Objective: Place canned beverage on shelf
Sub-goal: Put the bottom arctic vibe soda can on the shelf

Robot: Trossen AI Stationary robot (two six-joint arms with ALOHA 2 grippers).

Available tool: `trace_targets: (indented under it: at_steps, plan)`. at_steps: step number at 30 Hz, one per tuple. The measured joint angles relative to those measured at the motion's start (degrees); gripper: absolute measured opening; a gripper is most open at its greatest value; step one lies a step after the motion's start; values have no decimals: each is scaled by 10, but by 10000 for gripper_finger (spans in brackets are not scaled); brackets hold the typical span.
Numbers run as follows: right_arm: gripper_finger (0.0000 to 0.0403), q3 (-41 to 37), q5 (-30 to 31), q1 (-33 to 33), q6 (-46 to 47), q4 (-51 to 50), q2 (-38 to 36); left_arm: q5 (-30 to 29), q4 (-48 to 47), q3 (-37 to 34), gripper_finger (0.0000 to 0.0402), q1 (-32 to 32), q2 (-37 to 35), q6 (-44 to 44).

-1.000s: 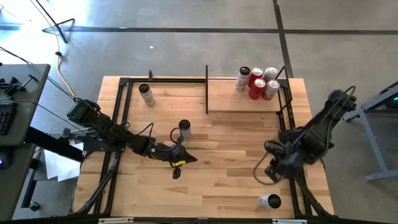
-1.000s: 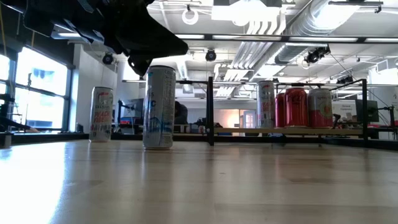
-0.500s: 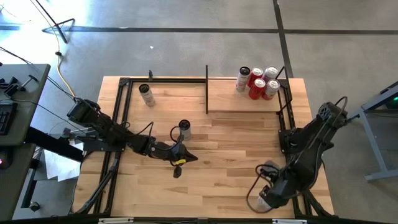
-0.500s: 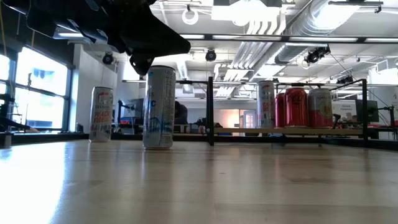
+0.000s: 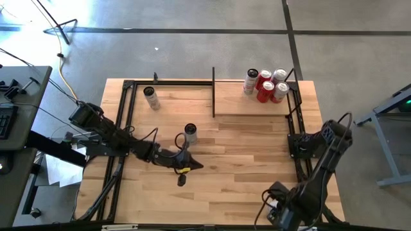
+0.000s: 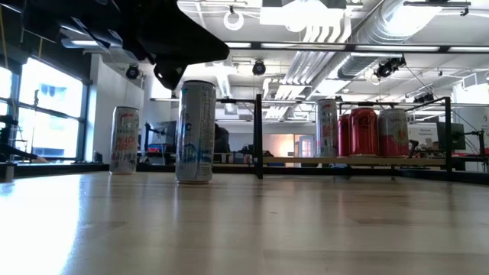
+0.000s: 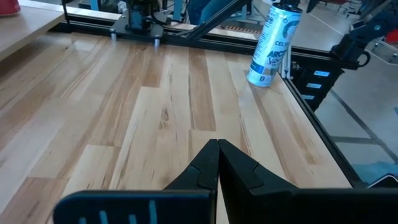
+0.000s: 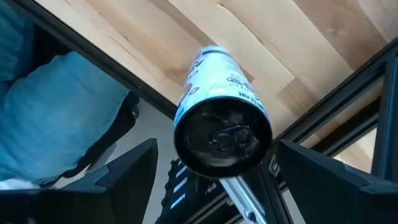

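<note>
At the table's near right corner, can point(image 8: 222, 127) between spread right fingers point(image 8: 127, 180) (untouched), left fingers point(image 7: 217, 165) clenched.

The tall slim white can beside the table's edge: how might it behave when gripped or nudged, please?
The tall slim white can stands upright on a small base, so a sideways nudge would probably tip it, then it could roll. Its smooth rounded wall looks slippery. The lid seems unopened, so likely fairly heavy. The right gripper straddles it, open.

Shelf point(image 5: 250, 106) at counter's point(image 5: 244, 167) back right, five cans point(image 5: 265, 85) clustered on its far corner. Two cans point(image 5: 151, 97) stand on counter left of shelf.
</note>
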Motion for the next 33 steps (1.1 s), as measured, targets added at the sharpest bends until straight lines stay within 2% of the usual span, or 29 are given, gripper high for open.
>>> trace_targets:
  at_steps: [16,19,22,25,33]
  plan:
    - [309,0,6,-2,26,-24,53,-42,0,0,0,-34,0,-1]
    - [287,0,7,-2,40,-25,53,-47,-1,0,0,-36,0,-16]
    - [242,0,7,-2,36,-28,53,-48,-6,-3,0,-35,0,-41]
    - [238,0,11,-2,21,-31,53,-48,3,-26,0,-25,0,-68]
    - [238,0,11,-31,-75,-45,42,-28,184,-119,0,-15,0,-90]
